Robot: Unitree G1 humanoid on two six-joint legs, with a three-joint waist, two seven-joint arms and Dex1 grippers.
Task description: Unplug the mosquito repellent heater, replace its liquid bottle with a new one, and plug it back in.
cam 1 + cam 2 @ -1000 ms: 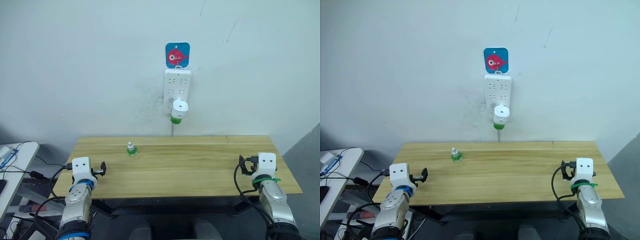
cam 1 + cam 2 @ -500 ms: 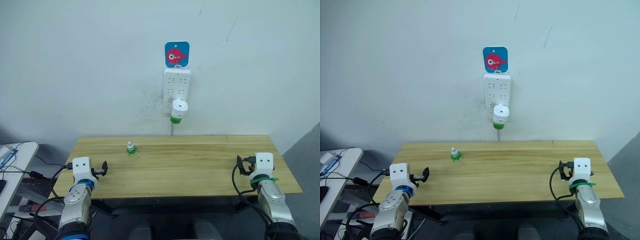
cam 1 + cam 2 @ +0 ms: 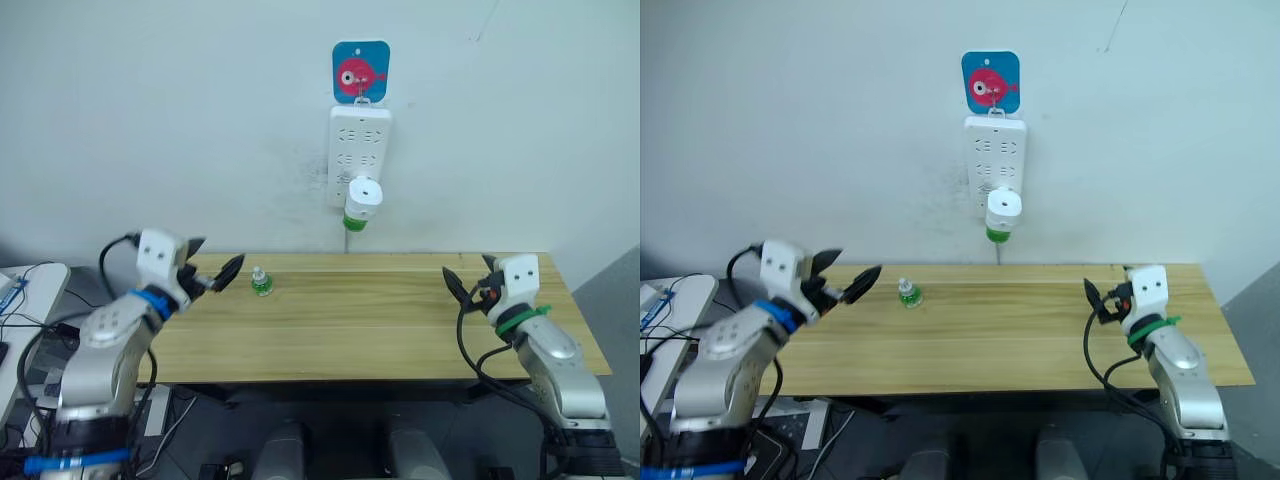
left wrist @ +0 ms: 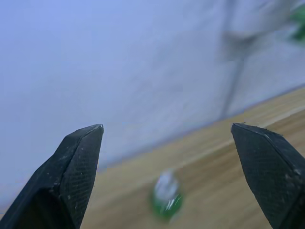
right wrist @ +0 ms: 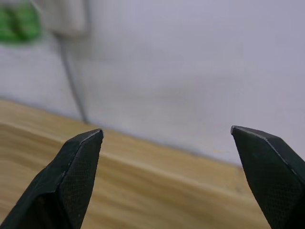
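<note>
The mosquito repellent heater [image 3: 363, 193] is a small white rounded unit plugged into the bottom of the wall power strip [image 3: 358, 145], with a green liquid bottle [image 3: 354, 221] hanging under it. A second small bottle [image 3: 261, 283] with a green base stands upright on the wooden table [image 3: 380, 330] near its back left. My left gripper [image 3: 215, 256] is open, raised just left of that bottle and pointing over it toward the wall; the left wrist view shows the bottle [image 4: 166, 195] low between the fingers. My right gripper [image 3: 470, 274] is open above the table's right side, holding nothing.
A blue fish-picture hook [image 3: 360, 72] holds the strip on the white wall, and a cord [image 3: 345, 241] drops behind the table. A white side table [image 3: 20, 285] with cables stands to the left.
Both arms have risen from the table's front edge and reached forward. The left gripper now sits close to the bottle on the table. The camera view has also shifted.
</note>
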